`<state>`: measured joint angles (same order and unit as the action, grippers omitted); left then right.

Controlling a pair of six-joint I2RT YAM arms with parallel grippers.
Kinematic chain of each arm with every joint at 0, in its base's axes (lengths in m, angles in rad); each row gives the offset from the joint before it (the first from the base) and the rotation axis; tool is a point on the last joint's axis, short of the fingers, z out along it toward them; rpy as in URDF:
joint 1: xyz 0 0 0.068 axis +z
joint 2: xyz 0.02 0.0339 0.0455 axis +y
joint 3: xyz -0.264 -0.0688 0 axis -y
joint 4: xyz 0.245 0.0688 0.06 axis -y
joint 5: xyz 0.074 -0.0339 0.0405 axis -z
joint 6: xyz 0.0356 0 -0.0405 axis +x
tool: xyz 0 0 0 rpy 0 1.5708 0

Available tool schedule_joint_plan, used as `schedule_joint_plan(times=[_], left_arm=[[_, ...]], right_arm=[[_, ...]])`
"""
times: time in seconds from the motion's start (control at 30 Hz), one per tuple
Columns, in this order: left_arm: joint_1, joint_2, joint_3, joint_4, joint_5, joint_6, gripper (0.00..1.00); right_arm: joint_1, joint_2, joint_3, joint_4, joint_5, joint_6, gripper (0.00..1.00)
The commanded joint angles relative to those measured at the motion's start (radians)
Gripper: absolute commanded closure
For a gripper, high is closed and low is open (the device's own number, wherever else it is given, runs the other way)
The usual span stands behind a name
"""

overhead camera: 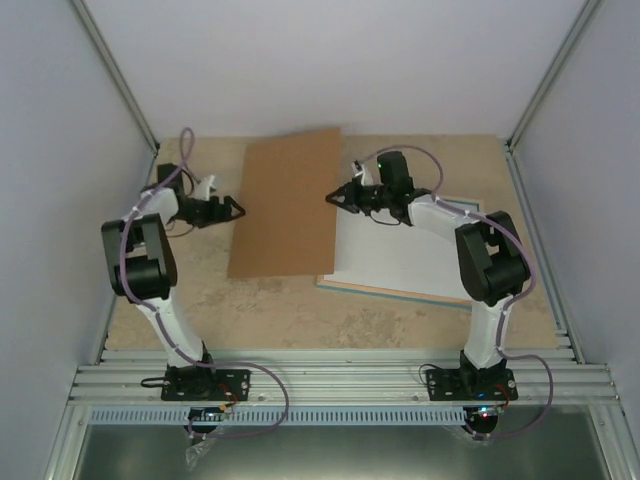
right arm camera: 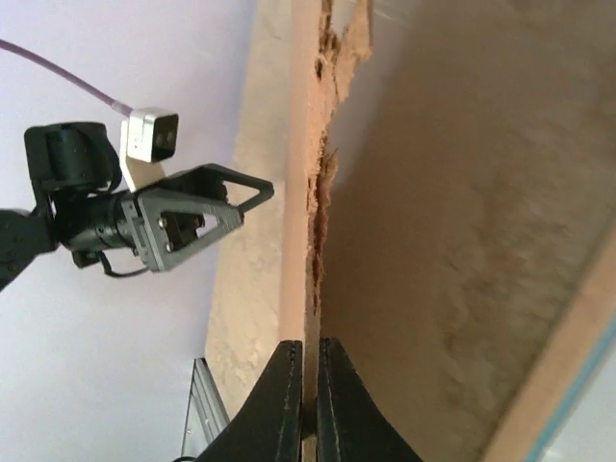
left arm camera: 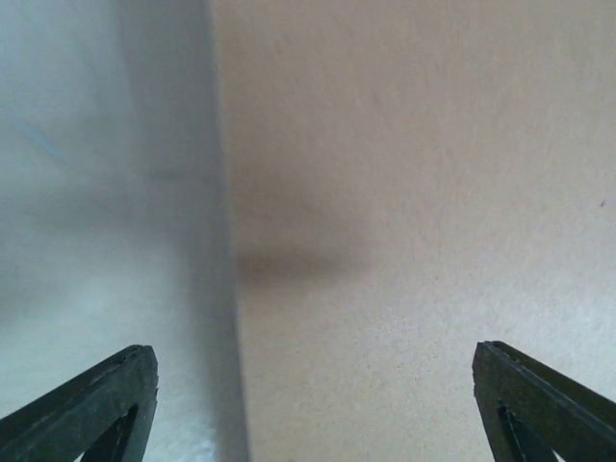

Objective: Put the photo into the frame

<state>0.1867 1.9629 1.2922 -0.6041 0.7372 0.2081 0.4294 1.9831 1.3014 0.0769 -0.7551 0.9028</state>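
Over the beige tabletop (overhead camera: 280,310), right pincer (overhead camera: 333,197) clamps edge of brown board (overhead camera: 285,200), left pincer (overhead camera: 236,208) stands apart

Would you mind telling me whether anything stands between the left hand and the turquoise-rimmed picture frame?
Yes: the flat brown backing board lies between the open left hand and the turquoise-rimmed frame, its edge nearest the frame pinched by the right hand.

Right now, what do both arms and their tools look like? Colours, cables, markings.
Left arm and right arm: white links, black joint housings, black bases, a thin purple cable looped along each. Left tool and right tool: black, triangular open-framed fingers. White camera block on the left wrist. No markings legible.
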Motion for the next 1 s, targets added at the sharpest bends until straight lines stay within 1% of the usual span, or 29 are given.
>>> schedule_joint_plan(times=[0.0,0.03,0.13,0.27,0.4,0.5,0.57,0.6,0.67,0.77,0.83,0.9,0.97], left_arm=[[0.070,-0.176,0.145,-0.083,0.026,-0.046,0.05],[0.080,-0.207,0.164,-0.086,0.021,-0.055,0.01],[0.099,-0.282,0.233,-0.108,0.009,-0.075,0.01],[0.100,-0.350,0.310,-0.142,0.015,-0.109,0.01],[0.100,-0.393,0.355,-0.130,0.044,-0.191,0.01],[0.099,-0.415,0.394,-0.091,0.080,-0.298,0.01],[0.100,-0.432,0.406,-0.038,0.104,-0.379,0.01],[0.101,-0.439,0.410,-0.007,0.115,-0.425,0.01],[0.101,-0.446,0.413,0.056,0.155,-0.513,0.01],[0.102,-0.450,0.405,0.151,0.220,-0.655,0.01],[0.102,-0.452,0.396,0.208,0.264,-0.732,0.01],[0.102,-0.454,0.369,0.283,0.307,-0.823,0.01],[0.101,-0.460,0.323,0.396,0.351,-0.941,0.01]], right_arm=[[0.003,-0.083,0.094,-0.024,0.048,-0.151,0.99],[0.002,-0.096,0.121,-0.035,0.054,-0.180,0.99],[0.002,-0.135,0.217,-0.096,0.099,-0.299,0.99],[0.002,-0.199,0.364,-0.225,0.205,-0.514,0.99],[0.005,-0.289,0.412,-0.273,0.388,-0.741,0.99],[0.026,-0.354,0.422,-0.285,0.573,-0.968,1.00],[0.043,-0.388,0.411,-0.276,0.689,-1.101,1.00],[0.058,-0.414,0.387,-0.251,0.771,-1.180,1.00],[0.100,-0.457,0.303,-0.149,0.919,-1.351,1.00],[0.145,-0.530,0.114,0.089,1.092,-1.616,1.00],[0.171,-0.570,-0.004,0.249,1.168,-1.773,1.00],[0.197,-0.605,-0.139,0.409,1.204,-1.922,1.00],[0.222,-0.629,-0.244,0.554,1.222,-2.048,1.00]])
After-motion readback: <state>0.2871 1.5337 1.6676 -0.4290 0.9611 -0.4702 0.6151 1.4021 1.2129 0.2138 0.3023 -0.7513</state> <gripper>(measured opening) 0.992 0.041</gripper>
